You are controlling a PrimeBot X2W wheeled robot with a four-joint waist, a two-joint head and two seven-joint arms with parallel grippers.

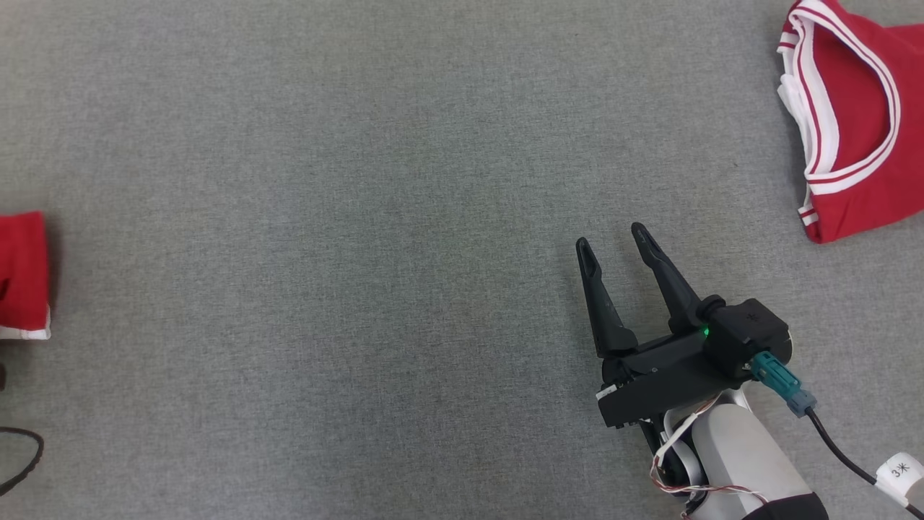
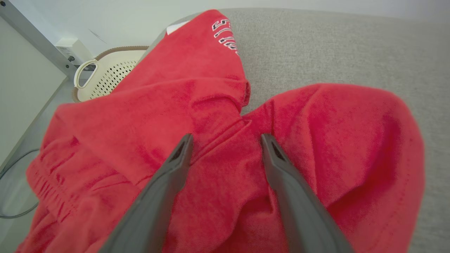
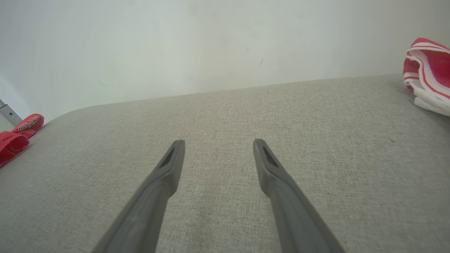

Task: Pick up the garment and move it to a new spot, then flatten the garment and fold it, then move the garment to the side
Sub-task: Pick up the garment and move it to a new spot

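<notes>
Spread wide and holding nothing, the left gripper [image 2: 226, 137] hangs right over the plain red garment [image 2: 316, 147], with the cloth under and just past its tips; I cannot tell whether they touch it. The garment lies rumpled on the table [image 1: 361, 217]. One lobe with lettering runs away ahead of the fingertips and a second bulges to their right, so I cannot call its long axis. Beyond it, off the table's edge, stands a pale basket [image 2: 112, 73]. The right gripper [image 1: 611, 236], also open and empty, is over bare table, with that garment far to its left and a white-trimmed garment [image 1: 888, 195] ahead to its right. The left arm looks the nearer for the pick. Count: two grippers, two red garments, one basket.
</notes>
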